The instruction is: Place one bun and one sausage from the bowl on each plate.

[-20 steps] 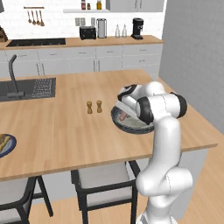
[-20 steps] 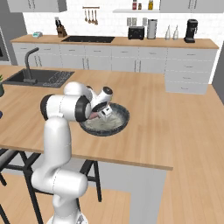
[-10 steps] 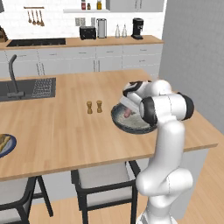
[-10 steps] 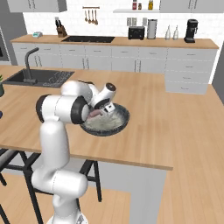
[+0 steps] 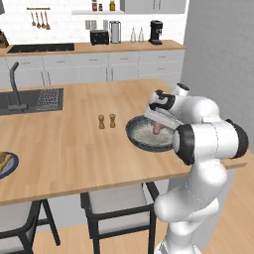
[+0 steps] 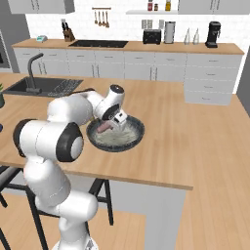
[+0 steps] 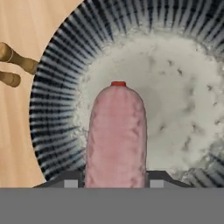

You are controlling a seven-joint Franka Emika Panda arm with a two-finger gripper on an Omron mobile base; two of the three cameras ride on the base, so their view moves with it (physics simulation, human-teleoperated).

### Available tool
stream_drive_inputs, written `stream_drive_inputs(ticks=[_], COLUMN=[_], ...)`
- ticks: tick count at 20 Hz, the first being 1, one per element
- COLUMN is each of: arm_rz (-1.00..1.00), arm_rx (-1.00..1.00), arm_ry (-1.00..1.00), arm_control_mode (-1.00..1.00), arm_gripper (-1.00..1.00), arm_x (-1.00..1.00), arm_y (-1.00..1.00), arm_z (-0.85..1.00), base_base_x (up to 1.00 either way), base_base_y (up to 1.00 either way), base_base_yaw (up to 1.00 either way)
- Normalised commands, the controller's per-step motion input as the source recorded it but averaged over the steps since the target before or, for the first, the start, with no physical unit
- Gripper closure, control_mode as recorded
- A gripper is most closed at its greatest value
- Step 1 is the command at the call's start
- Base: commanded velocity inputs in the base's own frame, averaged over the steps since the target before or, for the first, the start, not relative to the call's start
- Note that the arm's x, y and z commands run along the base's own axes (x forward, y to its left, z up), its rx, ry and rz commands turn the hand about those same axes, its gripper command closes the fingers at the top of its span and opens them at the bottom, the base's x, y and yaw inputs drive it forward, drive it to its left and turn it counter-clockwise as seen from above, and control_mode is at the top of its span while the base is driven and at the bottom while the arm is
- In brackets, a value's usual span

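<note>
One sausage: a pinkish sausage [image 7: 116,135] is sitting between the two finger tips, its rounded end with a red tip pointing away from the hand.
Gripper: the gripper [image 5: 158,128] is pinching the sausage, jaws narrowed onto its sides, hanging above the bowl's middle; in the right base view the gripper [image 6: 105,128] is showing the sausage [image 6: 103,128] sticking out toward the arm's side.
Bowl: the wide, shallow, dark grey bowl [image 5: 136,139] is resting on the island near its right end; its raised wall [image 7: 57,78] is looking ribbed with fine dark and pale streaks, its floor mottled pale grey and speckled.
Shakers: two small brown wooden shakers [image 5: 106,121] are standing upright side by side, left of the bowl and apart from it.
Plate: a dark blue-grey plate [image 5: 7,165] is lying at the island's far left edge, cut off by the frame, with something golden-tan on it that is too small to name.
Surface: the light wood island top [image 6: 195,132] is running smooth and flat, with a dark sink [image 5: 32,100] and tap set into it.
Room: white cabinets, a wood back counter with a toaster [image 6: 152,36] and coffee machine [image 6: 213,34], and chairs [image 5: 116,208] tucked beneath the island.
</note>
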Motion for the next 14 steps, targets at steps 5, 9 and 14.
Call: stream_drive_inputs(ticks=[5,9,14], arm_rz=[0.15,0.18,0.20], arm_rx=[-0.25,-0.15,-0.09], arm_ry=[0.07,0.05,0.12], arm_control_mode=[-1.00,-1.00,-1.00], arm_gripper=[1.00,1.00,1.00], arm_x=[-0.97,-0.68,-0.50], arm_y=[0.00,-0.04,-0.03], arm_z=[0.51,0.36,0.32], base_base_x=[0.00,0.00,0.00], base_base_y=[0.00,0.00,0.00], base_base_yaw=[0.00,0.00,0.00])
